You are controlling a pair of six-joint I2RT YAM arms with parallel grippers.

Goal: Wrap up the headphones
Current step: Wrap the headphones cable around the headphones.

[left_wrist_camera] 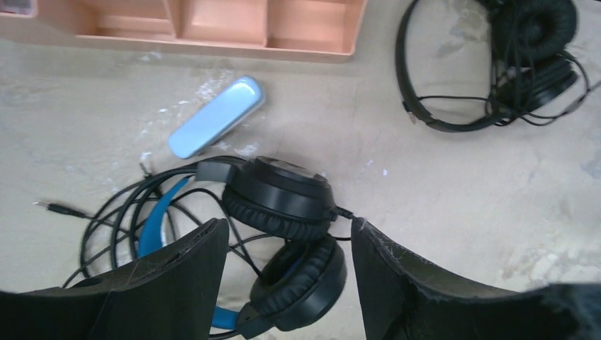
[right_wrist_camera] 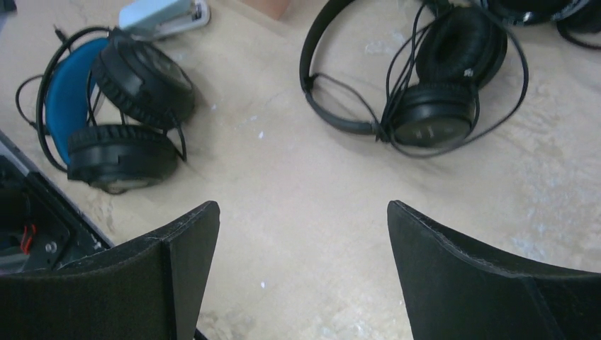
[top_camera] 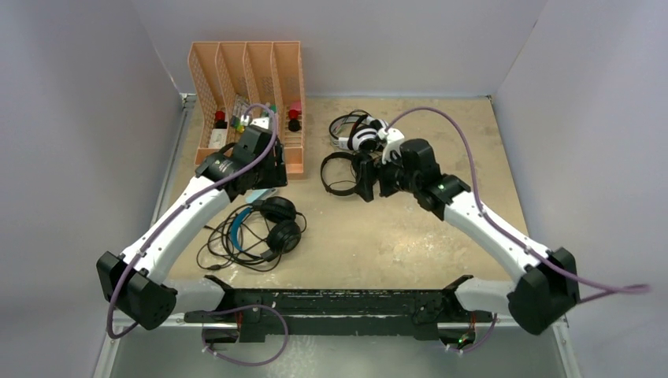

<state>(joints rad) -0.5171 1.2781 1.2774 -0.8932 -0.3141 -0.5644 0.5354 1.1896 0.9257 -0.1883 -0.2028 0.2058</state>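
Fingers first: left fingers [left_wrist_camera: 177, 283] spread wide, gripping nothing, hanging over the blue-band headphones [left_wrist_camera: 280, 198]. Right fingers [right_wrist_camera: 468, 283] also wide, nothing between them, over bare counter [right_wrist_camera: 312, 184]. Blue-band headphones lie near-left, cups side by side, cable [left_wrist_camera: 106, 212] loose in loops left of the cups, jack plug [left_wrist_camera: 53, 207] lying out on the counter. Near-centre and near-right counter bare, open room up to the right wall [top_camera: 599, 118]. Pale blue stapler [left_wrist_camera: 216, 117] just beyond the blue-band set, just short of the front edge of the peach file rack [top_camera: 244, 87]. Slim black headphones [right_wrist_camera: 432, 106] mid-counter, just ahead of the right fingers, cable draped loosely over the cups. White-and-black headphones [top_camera: 358, 134] farther back, near the slim pair. Rack sits far-left by the back wall [top_camera: 339, 47].
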